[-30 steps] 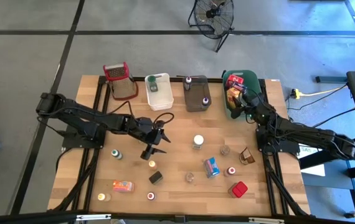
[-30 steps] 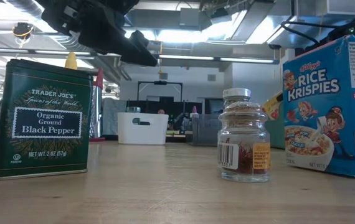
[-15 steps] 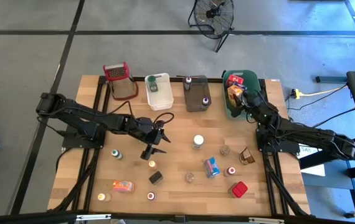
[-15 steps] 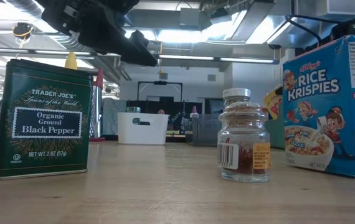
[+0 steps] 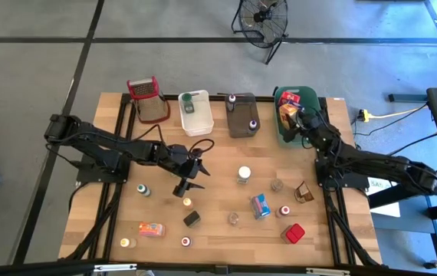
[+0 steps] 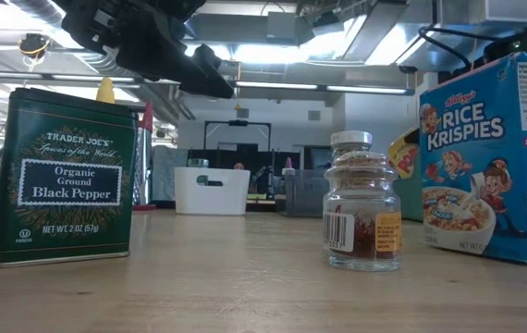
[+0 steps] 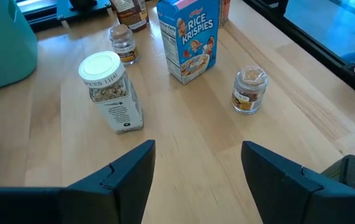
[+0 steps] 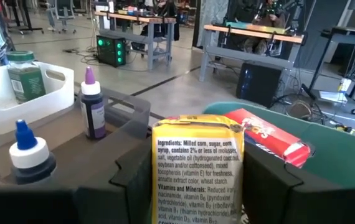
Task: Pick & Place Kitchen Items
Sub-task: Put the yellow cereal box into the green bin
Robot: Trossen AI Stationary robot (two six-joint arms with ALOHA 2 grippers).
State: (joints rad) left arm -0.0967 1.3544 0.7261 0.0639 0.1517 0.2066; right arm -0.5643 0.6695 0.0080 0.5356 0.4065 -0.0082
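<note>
Holding a yellow box [image 8: 196,171] over the green tub [image 5: 289,135], the right pincer [image 5: 304,126] risks dropping it onto the rim; left pincer [image 5: 190,182] hovers wide over the bench [image 5: 218,153].

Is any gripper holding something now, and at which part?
Right gripper holds a yellow box by its two sides, over the green tub. Left gripper holds nothing.

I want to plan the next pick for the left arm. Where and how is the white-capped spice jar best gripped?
Probably around the body just under the cap, coming from above. The white-capped spice jar stands upright, apart from the Rice Krispies box, with bare table on either side. The open left pincer looks wide enough to straddle it.
</note>
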